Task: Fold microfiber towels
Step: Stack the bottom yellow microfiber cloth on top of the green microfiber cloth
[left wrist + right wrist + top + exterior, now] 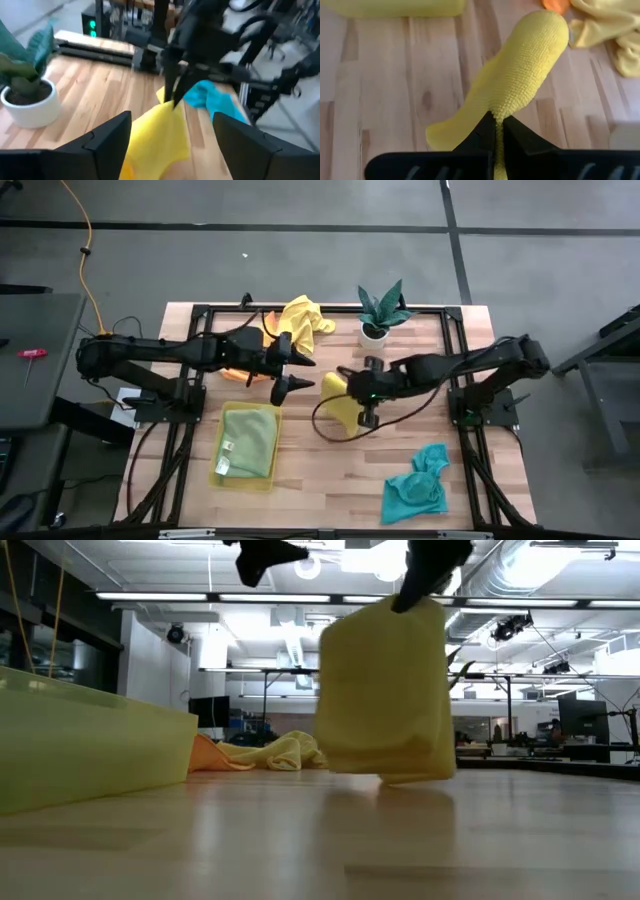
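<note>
A yellow towel (385,690) hangs folded at mid-table from my right gripper (498,119), which is shut on its top. My left gripper (293,376) stands open just left of it, touching nothing; its fingers (107,142) frame that towel (160,140) in the left wrist view. A second yellow towel (300,315) lies crumpled at the far edge, with an orange one (235,370) partly hidden under my left arm. An olive-green towel (250,440) lies folded in the yellow tray (215,475). A teal towel (418,488) lies bunched at the near right. My right gripper pinches the yellow towel's upper edge (506,107) between its two fingers, which slant down from the table's right. The cloth is bunched there in several layers. The towel hangs below the fingers; whether its lower end (400,776) touches the table, I cannot tell.
A small potted plant (378,315) in a white pot stands at the far edge, right of the crumpled yellow towel. Bare wood lies between the tray and the teal towel. Black frame rails run along the table's sides.
</note>
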Controlling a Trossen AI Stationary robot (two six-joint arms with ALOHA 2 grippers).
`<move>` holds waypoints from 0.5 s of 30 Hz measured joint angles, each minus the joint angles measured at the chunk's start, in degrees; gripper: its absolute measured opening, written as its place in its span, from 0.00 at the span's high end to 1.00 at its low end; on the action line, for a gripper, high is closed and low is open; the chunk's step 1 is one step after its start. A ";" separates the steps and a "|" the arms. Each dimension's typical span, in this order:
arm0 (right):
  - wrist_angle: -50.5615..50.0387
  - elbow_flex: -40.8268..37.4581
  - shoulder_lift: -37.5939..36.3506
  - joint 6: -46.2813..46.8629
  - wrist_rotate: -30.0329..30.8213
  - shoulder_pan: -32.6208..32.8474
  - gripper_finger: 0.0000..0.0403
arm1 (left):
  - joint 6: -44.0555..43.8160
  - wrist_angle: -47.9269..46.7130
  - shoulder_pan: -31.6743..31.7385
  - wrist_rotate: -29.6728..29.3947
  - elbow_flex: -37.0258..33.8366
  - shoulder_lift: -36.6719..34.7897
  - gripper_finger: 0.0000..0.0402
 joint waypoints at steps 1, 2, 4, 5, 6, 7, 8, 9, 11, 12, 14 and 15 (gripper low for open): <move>-0.10 1.10 1.11 -1.15 0.02 0.43 1.00 | 0.61 -0.98 0.00 0.17 0.62 0.75 0.31; -0.33 2.25 2.20 -2.38 0.03 0.85 1.00 | 1.03 -2.09 0.00 0.66 1.13 1.41 0.31; -0.70 4.77 4.20 -4.62 0.03 1.52 1.00 | 2.42 -2.95 0.00 2.50 1.86 2.93 0.30; -1.18 6.04 5.21 -5.66 0.02 1.81 1.00 | 2.82 -3.11 -0.01 4.02 1.93 3.66 0.29; -1.71 7.29 6.16 -6.48 0.02 2.03 1.00 | 2.89 -3.25 -0.01 5.77 1.93 4.38 0.29; -2.17 8.54 7.06 -7.33 0.01 2.22 1.00 | 2.83 -3.12 -0.03 7.50 1.93 5.13 0.29; -2.79 9.77 7.92 -8.21 0.00 2.39 1.00 | 2.82 -3.11 -0.04 8.75 1.93 5.85 0.29; -3.33 11.03 8.76 -8.88 0.00 2.56 1.00 | 2.84 -3.02 -0.07 9.59 1.93 6.63 0.29; -4.07 13.29 10.17 -10.10 -0.03 2.83 1.00 | 2.83 -3.05 -0.38 11.07 1.93 8.25 0.29; -4.41 14.27 10.73 -10.53 -0.04 2.95 1.00 | 2.99 -3.03 -0.67 11.18 1.93 9.07 0.29; -4.62 15.93 11.64 -11.62 -0.04 2.93 1.00 | 3.71 -2.98 -1.30 11.20 1.91 10.13 0.29; -5.29 16.53 12.03 -11.69 -0.02 2.93 1.00 | 4.10 -2.48 -1.68 11.23 1.91 10.52 0.29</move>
